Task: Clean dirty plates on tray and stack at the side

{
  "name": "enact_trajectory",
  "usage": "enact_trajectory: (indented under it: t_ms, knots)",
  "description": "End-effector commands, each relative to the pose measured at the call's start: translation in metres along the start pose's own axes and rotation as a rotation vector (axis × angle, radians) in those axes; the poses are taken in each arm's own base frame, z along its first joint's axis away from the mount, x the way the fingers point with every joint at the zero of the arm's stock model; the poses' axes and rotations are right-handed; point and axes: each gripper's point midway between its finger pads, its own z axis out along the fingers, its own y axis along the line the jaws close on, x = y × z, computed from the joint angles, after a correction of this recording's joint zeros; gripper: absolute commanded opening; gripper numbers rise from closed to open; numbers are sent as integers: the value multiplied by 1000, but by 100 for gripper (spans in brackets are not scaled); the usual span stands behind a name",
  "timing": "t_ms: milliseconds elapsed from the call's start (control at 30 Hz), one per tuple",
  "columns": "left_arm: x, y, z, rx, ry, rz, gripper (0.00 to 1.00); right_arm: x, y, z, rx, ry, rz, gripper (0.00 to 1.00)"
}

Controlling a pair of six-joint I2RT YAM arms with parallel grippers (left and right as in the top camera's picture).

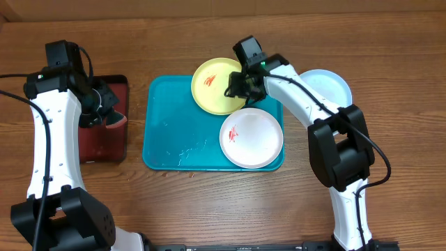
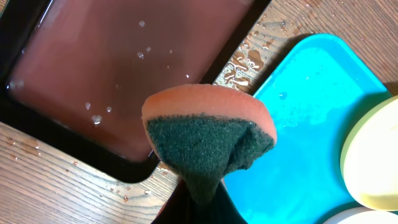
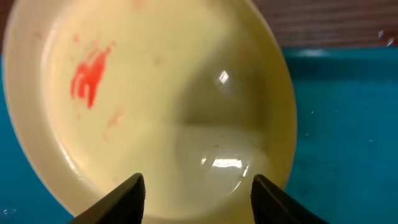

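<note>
While the light blue plate (image 1: 331,85) sits right of the tray (image 1: 167,132) (apparently done), the yellow-green plate (image 3: 155,106) and white plate (image 1: 252,139) lie smeared on it. The right gripper (image 3: 198,193) gapes over the yellow-green one, and the left gripper (image 1: 106,104) clamps a sponge (image 2: 208,134).

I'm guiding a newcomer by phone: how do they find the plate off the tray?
Find the turquoise tray. Just past its right edge, on the table, lies the light blue plate. Unlike the yellow plate and white plate, it shows no red smear.
</note>
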Motion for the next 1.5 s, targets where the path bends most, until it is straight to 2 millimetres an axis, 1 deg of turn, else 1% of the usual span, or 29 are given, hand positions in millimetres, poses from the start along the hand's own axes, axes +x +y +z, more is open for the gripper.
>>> enact_trajectory:
  t_ms: [0, 67, 200, 300, 400, 467, 567, 700, 867, 900, 933, 967, 1000, 1033, 1133, 1300, 1367, 1400, 1467]
  knots:
    - [3, -4, 0, 11, 6, 29, 4, -37, -1, -48, 48, -140, 41, 55]
    - [4, -4, 0, 11, 7, 29, 4, -36, -16, -49, 102, -141, 119, 53]
    - [4, -4, 0, 11, 7, 29, 4, -18, -37, -29, 149, -89, 225, 52]
    - [4, -4, 0, 11, 7, 28, 4, -5, -45, -10, 160, -54, 300, 47]
    - [4, -4, 0, 12, 7, 28, 4, 3, -36, 6, 110, -14, 299, 45]
    - [4, -4, 0, 12, 7, 28, 4, 4, -33, 10, 102, -9, 294, 45]
    - [4, -4, 0, 12, 7, 28, 4, 3, -28, 12, 92, -17, 287, 45]
    - [4, -4, 0, 11, 7, 28, 4, 10, -28, 15, 109, -4, 280, 43]
    - [4, -4, 0, 13, 8, 28, 5, 19, -31, 30, 127, 28, 291, 43]
    - [4, -5, 0, 15, 9, 28, 4, 20, -32, 32, 130, 32, 291, 40]
    - [4, -5, 0, 19, 11, 28, 4, 20, -32, 33, 127, 34, 290, 34]
    - [4, -6, 0, 22, 12, 28, 4, 21, -32, 34, 127, 35, 290, 23]
    - [4, -6, 0, 22, 12, 28, 4, 20, -31, 34, 127, 35, 286, 16]
    - [4, -6, 0, 22, 12, 28, 4, 20, -29, 34, 116, 36, 274, 11]
    - [5, -7, 0, 28, 14, 29, 4, 16, -11, 33, 26, 50, 175, 5]
    - [5, -7, 0, 28, 15, 29, 4, 10, 9, 26, -70, 57, 36, 4]
    - [5, -7, 0, 28, 15, 29, 4, 14, 25, 22, -145, 79, -70, 4]
    - [5, -7, 0, 29, 15, 29, 4, 19, 34, 20, -186, 96, -131, 4]
    - [6, -9, 0, 34, 18, 36, 4, 31, 43, 20, -214, 123, -203, 4]
